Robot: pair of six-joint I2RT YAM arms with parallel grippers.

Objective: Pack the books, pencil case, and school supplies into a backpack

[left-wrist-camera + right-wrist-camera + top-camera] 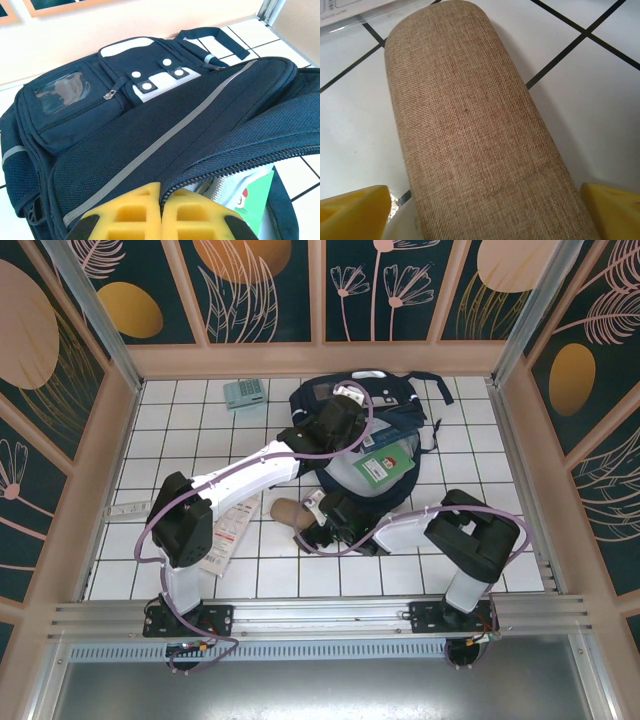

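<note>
Pencil case (470, 130): tan woven pouch lying flat on the white tiled table (180, 440), on the near side of the backpack (400, 400).

Right gripper (482, 215): jaws spread wide, one yellow finger on each side of the pouch. Nothing is gripped.

Backpack: main compartment unzipped, green book (385, 467) visible inside.

Left gripper (161, 212): jaws closed together on the zip-edged rim of the backpack opening.

White packet (228, 535): lies left of the pouch.

Teal calculator (244, 393): sits by the far wall, left of the backpack.

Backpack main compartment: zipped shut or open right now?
Open. On the backpack the zipper is parted; the left hand pinches the flap, and a green book shows inside.
</note>
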